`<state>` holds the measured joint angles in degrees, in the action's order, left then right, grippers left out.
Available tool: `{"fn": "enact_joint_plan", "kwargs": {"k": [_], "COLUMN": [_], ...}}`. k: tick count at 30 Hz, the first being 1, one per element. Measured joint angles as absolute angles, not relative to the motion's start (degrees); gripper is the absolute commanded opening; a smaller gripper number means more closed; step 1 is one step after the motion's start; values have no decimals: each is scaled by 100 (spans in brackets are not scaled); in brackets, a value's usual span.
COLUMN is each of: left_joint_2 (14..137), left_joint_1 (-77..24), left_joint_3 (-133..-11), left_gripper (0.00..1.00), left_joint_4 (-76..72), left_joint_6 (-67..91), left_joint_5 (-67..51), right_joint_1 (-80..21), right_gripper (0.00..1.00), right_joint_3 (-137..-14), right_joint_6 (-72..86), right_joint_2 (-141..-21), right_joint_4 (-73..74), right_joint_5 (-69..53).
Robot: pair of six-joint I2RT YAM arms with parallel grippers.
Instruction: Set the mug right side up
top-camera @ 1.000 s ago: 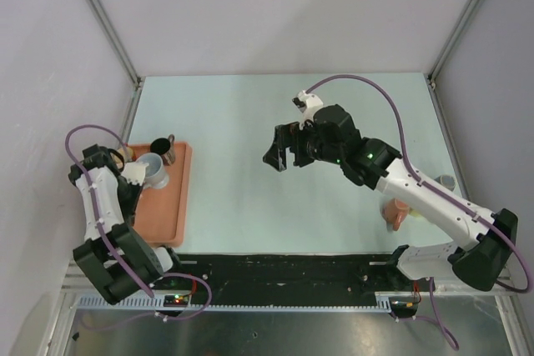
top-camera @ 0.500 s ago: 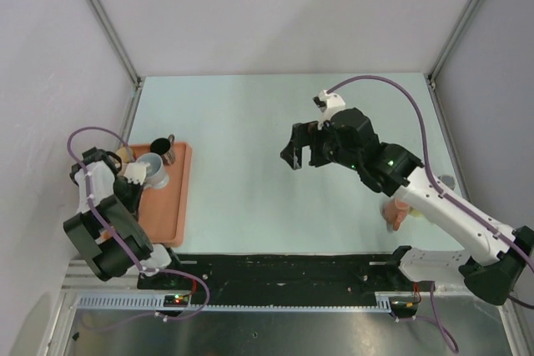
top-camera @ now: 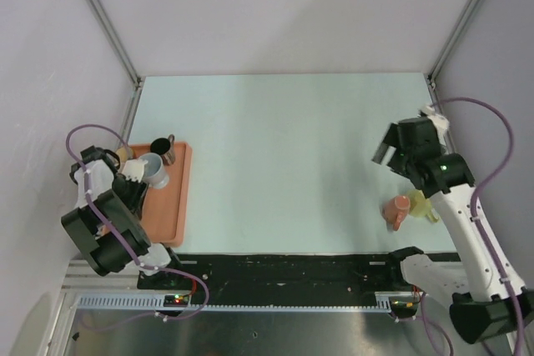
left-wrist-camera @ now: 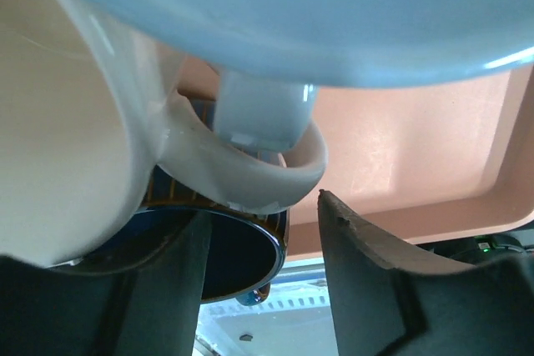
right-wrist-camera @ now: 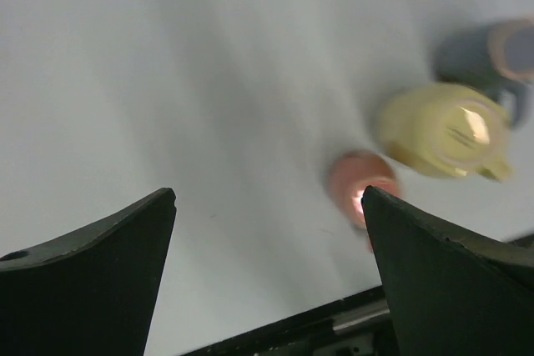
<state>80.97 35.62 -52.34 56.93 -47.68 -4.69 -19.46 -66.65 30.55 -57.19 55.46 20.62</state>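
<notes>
Left gripper [left-wrist-camera: 263, 214] rests, jaws parted, by the cream mug [left-wrist-camera: 67, 122] on the left tray [left-wrist-camera: 417, 147], so the right gripper [right-wrist-camera: 267, 193], jaws spread wide, should drop squarely over the dark grey mug at far right, clear of the neighbouring yellow mug [right-wrist-camera: 438, 131].

Looks like a robotics lab test cell, tbh: bare grey wall panels [top-camera: 275, 6] on aluminium frame posts [top-camera: 104, 18], a pale green table [top-camera: 275, 139], and two cabled arms [top-camera: 463, 223] bolted to a black rail [top-camera: 284, 268] up front.
</notes>
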Motion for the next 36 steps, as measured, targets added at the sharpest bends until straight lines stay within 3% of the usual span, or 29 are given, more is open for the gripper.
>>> {"fn": "enact_joint_plan", "kwargs": {"k": [7,11,15,18,23,27,36], "left_joint_2": [7743,7599,7540,7500,7494,7494,7483], "left_joint_1": [3570,3568,3516,3385,3070,2860,2770], "left_joint_3": [-5301,-5579,-5970,-6265,-6600,-6650,-6650], "left_gripper": [70,71,71,71,71,71,71], "left_joint_4": [5739,5942,6180,6392,6641,6753,6877], "left_joint_6": [-4755,-4737,-4646,-4545,-4377,-4292,-4241], "left_joint_5": [-475,-526,-652,-768,-880,-943,-945], "right_joint_1": [674,2659,3760,4147,4477,4777,4954], "right_gripper": [99,99,96,92,72,65,62], "right_joint_3": [-5885,-5500,-5135,-4941,-4696,-4351,-3660], "right_joint_6": [3264,3308,3544,3780,4252,4823,5754], "right_joint_2": [-5000,-4838,-4899,-5026,-5177,-5144,-5511], "right_joint_4": [5854,5693,5540,5422,5245,5000,4475], "right_joint_5": [2106,1509,1098,775,504,384,-187]}}
